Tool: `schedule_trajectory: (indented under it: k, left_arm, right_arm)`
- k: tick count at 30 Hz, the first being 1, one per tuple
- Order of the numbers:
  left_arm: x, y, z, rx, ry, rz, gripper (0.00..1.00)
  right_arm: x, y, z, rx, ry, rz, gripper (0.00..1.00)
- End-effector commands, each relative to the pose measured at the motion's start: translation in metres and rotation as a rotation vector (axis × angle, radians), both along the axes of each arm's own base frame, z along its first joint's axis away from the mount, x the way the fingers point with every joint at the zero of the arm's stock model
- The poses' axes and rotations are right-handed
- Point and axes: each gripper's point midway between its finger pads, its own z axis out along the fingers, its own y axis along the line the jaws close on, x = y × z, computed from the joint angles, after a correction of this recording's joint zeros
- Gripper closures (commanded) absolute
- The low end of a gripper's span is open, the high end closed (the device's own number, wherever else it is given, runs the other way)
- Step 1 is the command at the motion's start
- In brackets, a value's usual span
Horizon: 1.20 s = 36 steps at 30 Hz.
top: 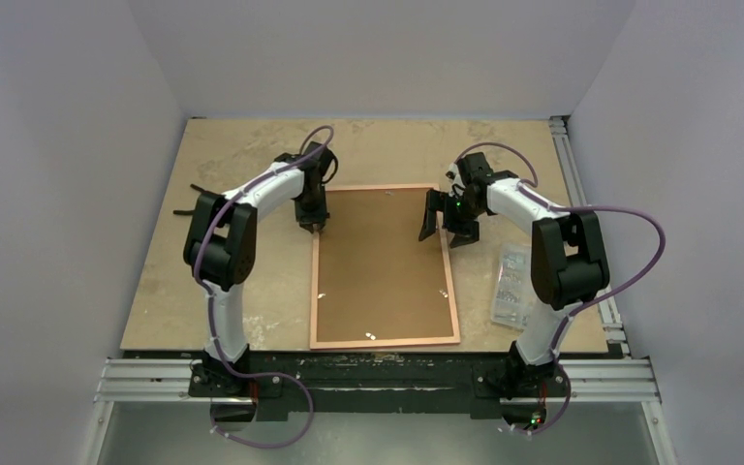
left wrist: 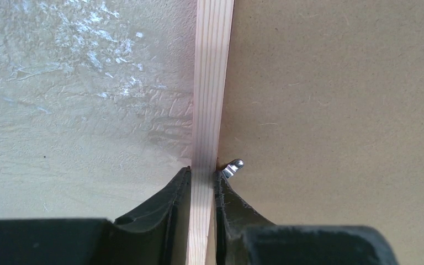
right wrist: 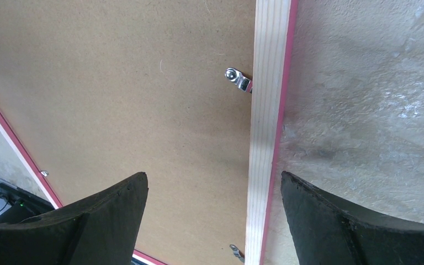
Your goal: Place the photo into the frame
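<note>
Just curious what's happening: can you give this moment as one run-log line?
frame: back side up on table | left gripper: shut on frame's left rail | right gripper: open over right rail | photo: not visible

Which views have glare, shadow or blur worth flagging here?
Top external: even, diffuse light, only soft shadows on the table. Left wrist: whitish glare on the table at upper left; the left gripper is a dark mass with little detail, while the frame rail it pinches is sharp. Right wrist: a dim shadow patch on the table beside the frame; the metal clip glints but is crisp.
</note>
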Motion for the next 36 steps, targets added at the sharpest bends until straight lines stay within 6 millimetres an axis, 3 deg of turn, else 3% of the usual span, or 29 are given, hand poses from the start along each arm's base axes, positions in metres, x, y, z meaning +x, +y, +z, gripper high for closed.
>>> schedule_trajectory:
  k: [1,5,7,11,14,21,23,30,32,36]
  left_arm:
    - [-0.007,0.010,-0.019,0.021,0.047,0.010,1.00]
    - [-0.003,-0.003,-0.009,-0.119,0.013,0.017,1.00]
    - [-0.004,-0.010,0.004,-0.190,-0.020,0.017,0.87]
    - [-0.011,-0.018,0.034,-0.326,-0.091,0.050,0.52]
    - [-0.028,-0.020,0.049,-0.412,-0.115,0.078,0.39]
    - [-0.085,-0.030,0.021,-0.540,-0.013,0.152,0.37]
    - [-0.087,-0.033,0.017,-0.551,-0.009,0.155,0.37]
    - [-0.056,-0.071,0.026,-0.585,0.013,0.069,0.38]
    - [-0.035,-0.088,0.038,-0.595,-0.010,0.031,0.38]
    - [0.001,-0.112,0.044,-0.591,-0.001,-0.011,0.38]
  right_arm:
    - [0.004,0.003,0.010,0.016,-0.034,0.022,0.12]
    - [0.002,0.002,0.011,0.014,-0.034,0.022,0.12]
    - [0.001,0.000,0.012,0.009,-0.041,0.017,0.11]
    - [-0.001,-0.003,0.017,0.009,-0.056,0.009,0.11]
    - [-0.004,-0.007,0.019,0.000,-0.065,0.002,0.10]
    - [-0.027,-0.018,0.005,-0.042,-0.027,-0.011,0.10]
    - [-0.037,-0.019,0.000,-0.036,-0.007,-0.015,0.10]
    - [-0.074,-0.009,-0.004,0.000,0.035,-0.001,0.12]
    - [-0.086,0.002,-0.001,0.008,0.037,0.023,0.12]
    - [-0.111,0.029,-0.002,0.036,0.063,0.075,0.12]
